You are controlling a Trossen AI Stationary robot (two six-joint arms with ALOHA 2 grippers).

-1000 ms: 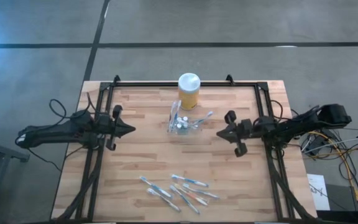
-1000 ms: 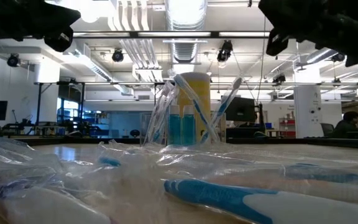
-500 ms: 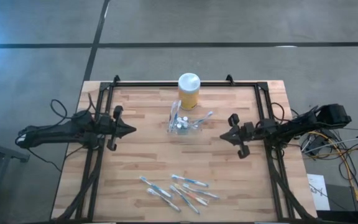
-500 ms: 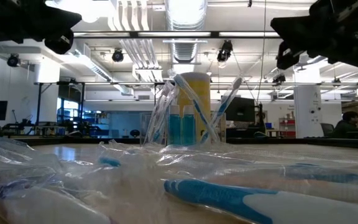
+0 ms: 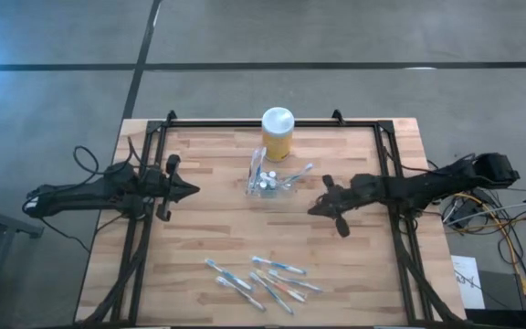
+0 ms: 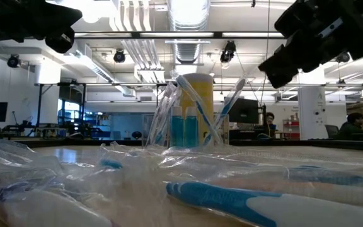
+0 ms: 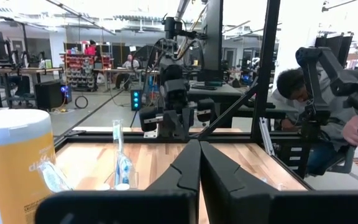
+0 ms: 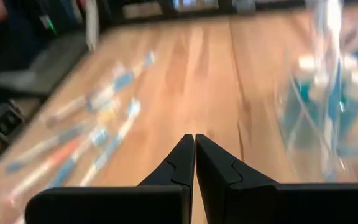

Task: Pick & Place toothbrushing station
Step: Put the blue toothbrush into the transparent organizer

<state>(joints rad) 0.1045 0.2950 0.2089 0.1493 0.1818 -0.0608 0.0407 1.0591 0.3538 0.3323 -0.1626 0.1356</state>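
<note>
The see-through toothbrushing station [image 5: 265, 180] stands on the table's middle, toward the far side, with toothbrushes [image 6: 188, 106] leaning in it and white-capped tubes inside; it shows blurred in the right wrist view [image 8: 325, 99]. Several loose toothbrushes [image 5: 261, 280] lie near the front edge. My left gripper [image 5: 193, 191] hovers shut to the station's left, above the table. My right gripper [image 5: 312, 209] hovers shut to its right, tipped slightly down. Neither touches anything.
A yellow jar with a white lid [image 5: 278, 133] stands just behind the station. A black frame [image 5: 386, 160] runs along the table's edges. Bare wood lies between the station and the loose toothbrushes. A person [image 7: 303, 109] sits beyond the table's right side.
My right gripper first drew back a little toward the table's right edge, then reached toward the table's middle and sank slightly, tipping its fingers downward. It stayed shut. My left gripper kept still.
</note>
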